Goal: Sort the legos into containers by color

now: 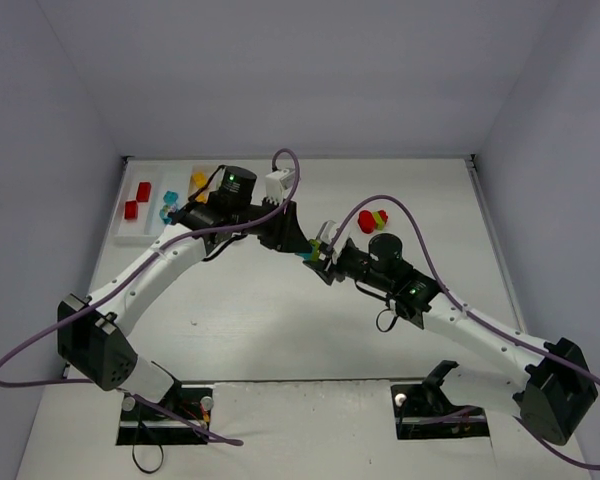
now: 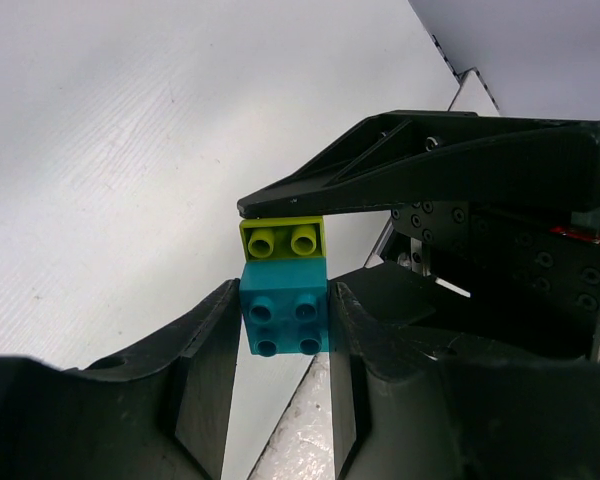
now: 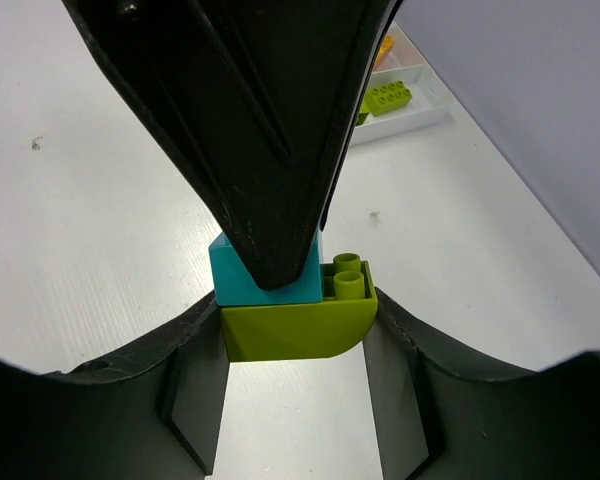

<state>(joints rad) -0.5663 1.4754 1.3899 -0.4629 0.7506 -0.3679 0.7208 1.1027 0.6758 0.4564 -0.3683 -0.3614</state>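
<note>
Jointly, both grippers (image 2: 284, 318) (image 3: 298, 322) pinch the cyan-lime clump (image 1: 313, 254).

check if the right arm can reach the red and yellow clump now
Likely not yet: the right gripper is clamped on the lime brick, joined to the cyan brick. The red and yellow clump lies near, unobstructed.

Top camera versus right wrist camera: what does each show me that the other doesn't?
Only the top external view: the red, yellow and green brick clump on the table, plus red bricks and cyan bricks in the white plastic tray. Only the right wrist view: a lime green brick lying in that tray, and the right jaws closed on the rounded lime green brick. Both: that brick joined to a cyan brick held by the left jaws.
</note>
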